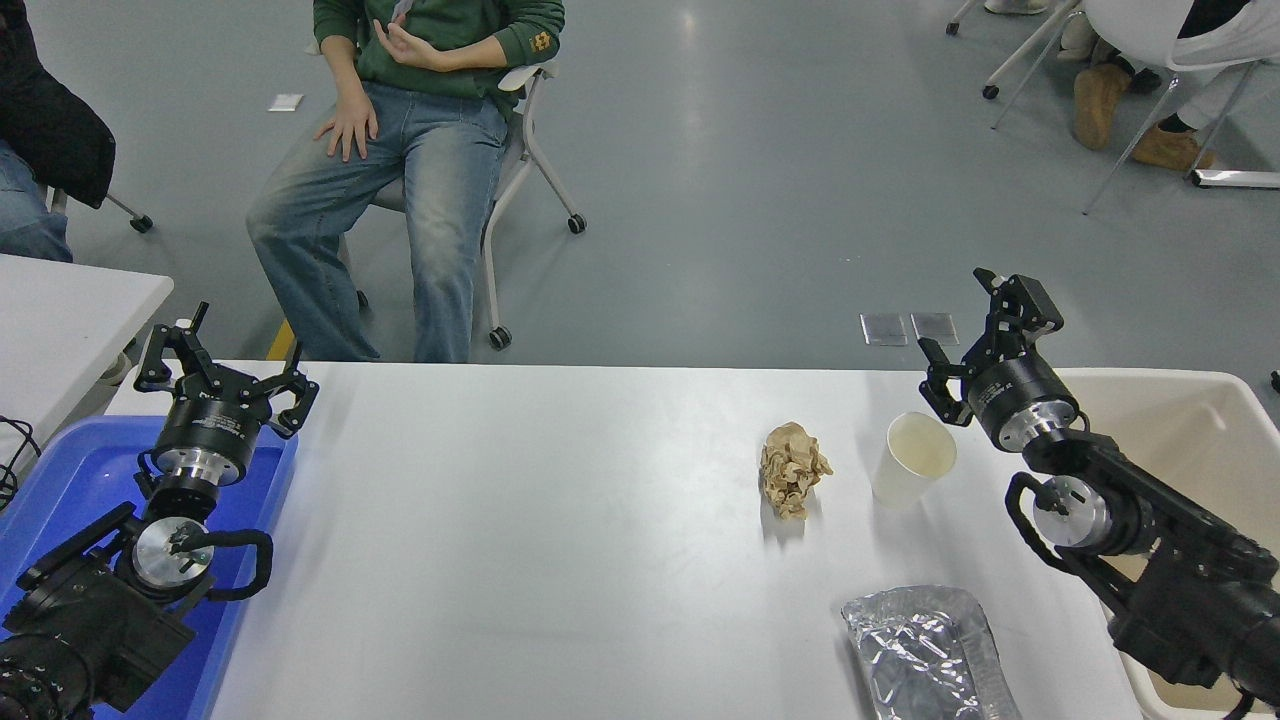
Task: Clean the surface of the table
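Observation:
The white table surface (520, 520) fills the lower half of the head view. On it lie a crumpled brown paper wad (793, 468), a white paper cup (913, 458) standing upright to its right, and a silver foil bag (925, 650) near the front edge. My right gripper (958, 315) hovers open just behind and to the right of the cup, holding nothing. Parked at the lower left, my left gripper (226, 356) is open above the far end of a blue tray (70, 480).
A beige plastic bin (1200, 430) sits at the table's right end under my right arm. A smaller white table (60, 310) stands at the left. A person in jeans sits on a wheeled chair (520, 170) beyond the far edge.

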Motion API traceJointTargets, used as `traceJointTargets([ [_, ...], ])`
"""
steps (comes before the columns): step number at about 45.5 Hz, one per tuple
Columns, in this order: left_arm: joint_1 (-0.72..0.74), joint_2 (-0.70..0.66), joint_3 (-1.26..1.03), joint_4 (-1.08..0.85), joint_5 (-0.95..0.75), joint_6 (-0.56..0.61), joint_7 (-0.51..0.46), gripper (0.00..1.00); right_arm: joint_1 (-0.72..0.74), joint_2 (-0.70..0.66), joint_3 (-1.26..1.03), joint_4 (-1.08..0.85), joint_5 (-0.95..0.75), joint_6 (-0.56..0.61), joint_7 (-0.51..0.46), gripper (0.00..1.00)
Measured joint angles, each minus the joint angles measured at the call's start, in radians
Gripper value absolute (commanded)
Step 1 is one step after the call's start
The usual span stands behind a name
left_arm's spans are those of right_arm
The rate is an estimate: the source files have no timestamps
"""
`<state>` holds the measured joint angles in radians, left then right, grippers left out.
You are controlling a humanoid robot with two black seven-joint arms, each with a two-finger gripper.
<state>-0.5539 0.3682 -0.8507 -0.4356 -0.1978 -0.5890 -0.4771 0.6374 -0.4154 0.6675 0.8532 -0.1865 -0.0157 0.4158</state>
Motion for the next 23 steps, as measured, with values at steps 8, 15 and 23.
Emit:
traceJointTargets([
  [8, 0.000, 0.000, 0.000, 0.000, 0.000, 0.000, 0.000, 1.00, 0.012, -0.077, -0.056, 0.078, -0.019, -0.002, -0.004, 1.00],
  [15, 0.000, 0.000, 0.000, 0.000, 0.000, 0.000, 0.000, 1.00, 0.026, -0.125, -0.102, 0.122, -0.068, -0.002, -0.006, 1.00],
  [23, 0.000, 0.000, 0.000, 0.000, 0.000, 0.000, 0.000, 1.00, 0.056, -0.169, -0.179, 0.148, -0.116, -0.001, -0.009, 1.00],
])
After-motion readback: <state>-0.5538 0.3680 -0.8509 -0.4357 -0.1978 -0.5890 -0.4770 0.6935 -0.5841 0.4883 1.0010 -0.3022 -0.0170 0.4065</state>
